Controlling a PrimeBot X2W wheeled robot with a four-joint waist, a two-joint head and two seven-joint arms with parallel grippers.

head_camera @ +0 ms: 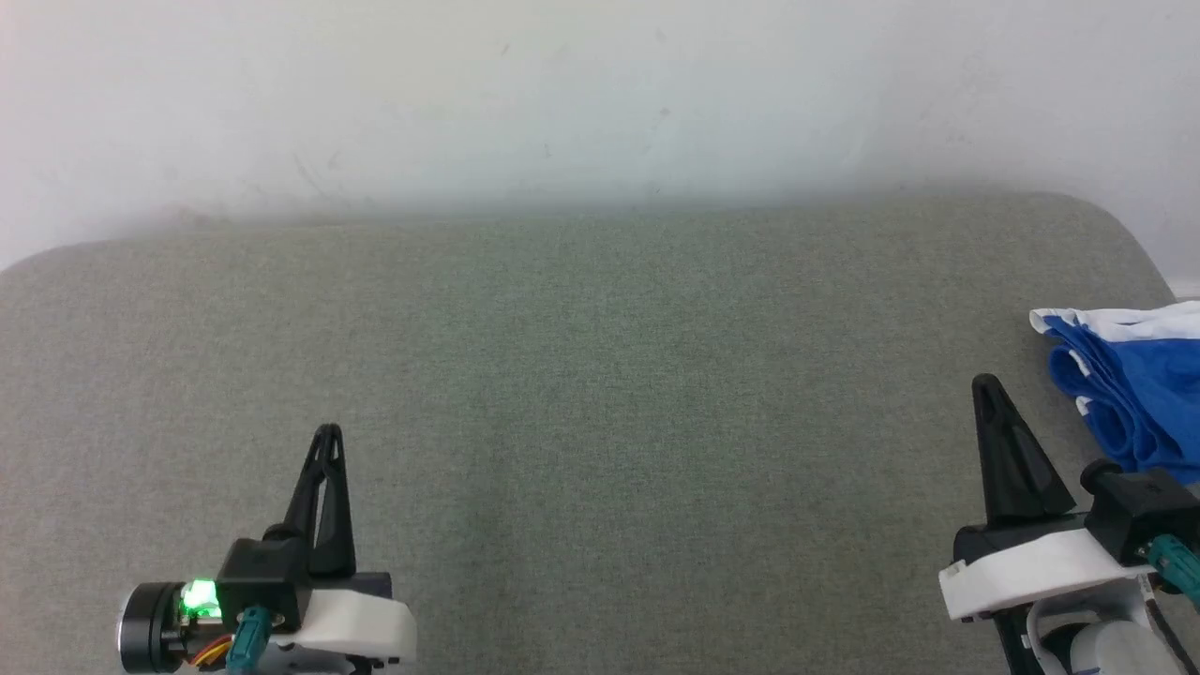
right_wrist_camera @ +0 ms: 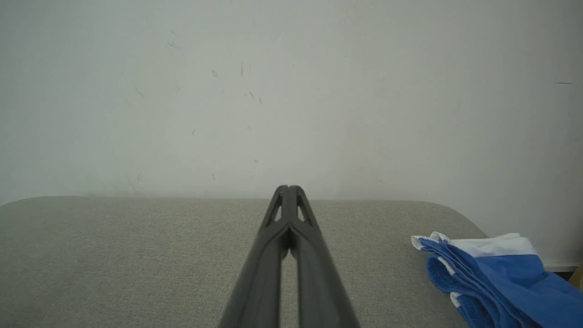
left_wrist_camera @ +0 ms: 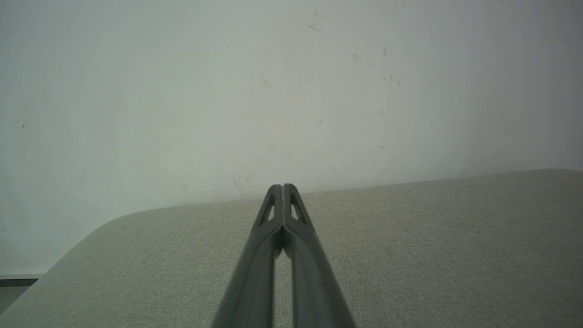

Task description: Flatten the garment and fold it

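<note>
The garment point(head_camera: 1130, 389) is a bunched heap of royal-blue fabric with white trim, lying at the far right edge of the grey-green padded surface point(head_camera: 600, 403). In the right wrist view the garment point(right_wrist_camera: 496, 278) sits low on the right, apart from the fingers. My right gripper point(head_camera: 984, 382) is shut and empty, just left of the heap, with its tips pressed together point(right_wrist_camera: 288, 187). At the lower left my left gripper point(head_camera: 328, 431) is shut and empty over bare surface, far from the fabric, and its tips meet point(left_wrist_camera: 283, 187).
A pale wall point(head_camera: 600, 94) rises behind the surface. The surface has rounded far corners point(head_camera: 1116, 220) and its right edge drops off by the garment. A rounded left corner point(left_wrist_camera: 91, 232) shows in the left wrist view.
</note>
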